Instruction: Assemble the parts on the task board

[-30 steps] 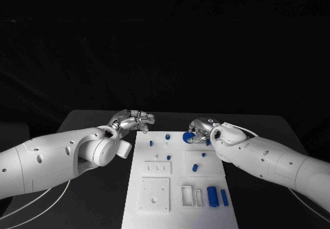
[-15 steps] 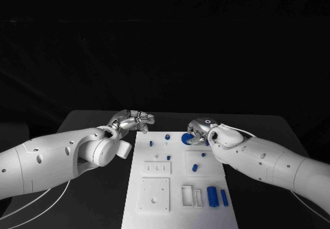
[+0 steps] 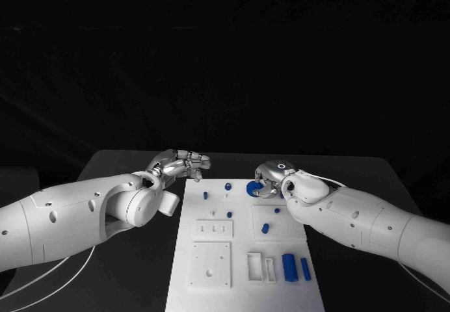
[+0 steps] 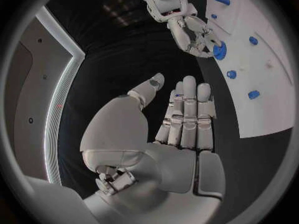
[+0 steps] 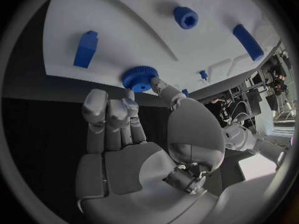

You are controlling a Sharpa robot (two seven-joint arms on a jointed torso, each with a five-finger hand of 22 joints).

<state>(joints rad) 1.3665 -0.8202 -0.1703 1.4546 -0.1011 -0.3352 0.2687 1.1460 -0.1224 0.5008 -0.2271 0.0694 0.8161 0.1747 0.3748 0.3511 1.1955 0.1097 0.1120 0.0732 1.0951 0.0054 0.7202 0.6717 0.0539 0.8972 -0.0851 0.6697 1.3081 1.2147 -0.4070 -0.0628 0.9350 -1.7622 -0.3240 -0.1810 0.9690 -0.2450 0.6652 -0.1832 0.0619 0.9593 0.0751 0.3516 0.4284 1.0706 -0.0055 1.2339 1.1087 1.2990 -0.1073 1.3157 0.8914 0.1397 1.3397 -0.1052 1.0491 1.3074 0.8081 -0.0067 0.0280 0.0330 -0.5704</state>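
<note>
Head view. Task board (image 3: pixel 246 260): one white plate lying lengthwise down the middle of the black table (image 3: pixel 122 162). Right hand (image 3: pixel 270 177) at the board's far edge, fingers touching a blue gear (image 3: pixel 253 188) that sits on the board there; whether it truly grips the gear cannot be told here. Left hand (image 3: pixel 180 162) just off the board's far left corner, fingers loosely curled and apart, holding nothing. Small blue parts on the far half of the board: five counted, among them a peg (image 3: pixel 228 186) near the far edge and an oblong piece (image 3: pixel 265 228) near the middle. Two blue cylinders (image 3: pixel 290 267) lie side by side by the near right edge. No writing legible.

Left wrist view. Left hand (image 4: pixel 181 119) part open, fingers loosely curled and together, thumb apart, empty. The right hand (image 4: pixel 193 35) touches the gear (image 4: pixel 219 51) at the board's (image 4: pixel 274 99) edge.

Right wrist view. Right hand (image 5: pixel 124 134): fingertips and thumb tip rest on the gear's (image 5: pixel 139 77) toothed rim at the board's (image 5: pixel 112 25) edge. Five other blue parts lie on the board, one a hex-socket piece (image 5: pixel 186 17).
</note>
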